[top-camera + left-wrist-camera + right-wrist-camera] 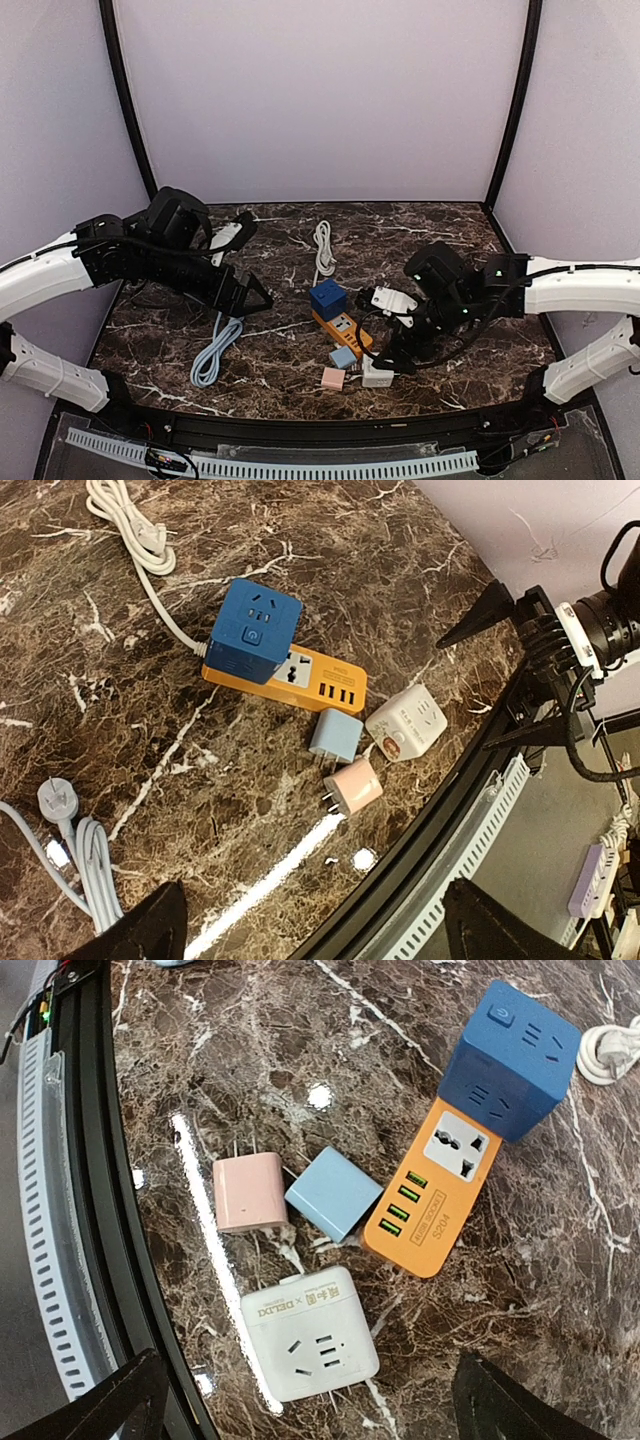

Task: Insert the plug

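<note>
The work surface is a dark brown marble-pattern table top point(420, 240) enclosed by plain lavender walls point(320, 100), with a black rail point(300, 430) along its near edge. An orange power strip point(342, 330) lies near the table centre; a blue socket cube point(326, 298) sits on its far end. A light blue plug adapter point(343, 356) lies just beside the strip's near end, with a pink plug adapter point(333, 379) and a white socket cube point(377, 375) nearer the rail. A white cable point(323, 250) lies behind the strip and a pale grey cable point(215, 350) to the left. The left gripper point(255, 297) and right gripper point(392, 352) both hover with fingers spread wide, gripping nothing.
</note>
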Robot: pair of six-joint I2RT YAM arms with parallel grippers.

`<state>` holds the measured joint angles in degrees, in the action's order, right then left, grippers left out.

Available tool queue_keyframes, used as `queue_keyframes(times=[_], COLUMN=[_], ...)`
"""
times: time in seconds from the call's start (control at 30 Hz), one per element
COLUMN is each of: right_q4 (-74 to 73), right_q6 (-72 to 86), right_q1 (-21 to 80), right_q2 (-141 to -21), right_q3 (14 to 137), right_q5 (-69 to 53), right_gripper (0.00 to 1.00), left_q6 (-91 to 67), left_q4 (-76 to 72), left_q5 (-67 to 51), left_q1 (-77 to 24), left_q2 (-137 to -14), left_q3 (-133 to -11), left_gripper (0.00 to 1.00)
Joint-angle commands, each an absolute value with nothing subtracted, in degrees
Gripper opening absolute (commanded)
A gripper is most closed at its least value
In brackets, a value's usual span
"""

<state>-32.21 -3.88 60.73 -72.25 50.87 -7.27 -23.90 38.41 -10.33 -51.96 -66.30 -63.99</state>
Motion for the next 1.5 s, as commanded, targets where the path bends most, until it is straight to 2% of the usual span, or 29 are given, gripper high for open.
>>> queue_keyframes(times=[0.0,0.23,0.43,0.8,1.23,1.47], right_q4=[-32.0,-31.6,-31.2,-34.2,-31.5,-28.9], right_q6=[-9.3,-9.9,-13.2,-19.6,-26.5,-28.4], right_q1=[61.2,61.1,61.3,61.5,63.3,63.2], right_q2=[-73.5,-79.6,-82.0,-84.9,-82.7,-82.8], right_q3=[50.7,50.6,50.2,50.9,48.9,46.7], right_q5=[-9.7,-7.9,-0.9,2.1,-2.9,-4.5], right_gripper=[0.99,0.99,0.99,0.99,0.97,0.93], left_q6=[-21.8,-23.0,-25.0,-25.9,-25.6,-26.7], left_q4=[39.3,38.9,37.3,35.9,35.3,34.9], left_q5=[-13.4,-11.2,-10.9,-12.0,-12.4,-11.9], left_q1=[-51.9,-51.9,-51.9,-51.9,-51.9,-51.9], left_q2=[-65.1,-61.8,-62.0,-64.2,-66.9,-65.9], left_q3=[-63.8,-60.6,-60.2,-60.0,-60.9,-59.9], left_gripper=[0.89,0.87,0.85,0.84,0.81,0.79])
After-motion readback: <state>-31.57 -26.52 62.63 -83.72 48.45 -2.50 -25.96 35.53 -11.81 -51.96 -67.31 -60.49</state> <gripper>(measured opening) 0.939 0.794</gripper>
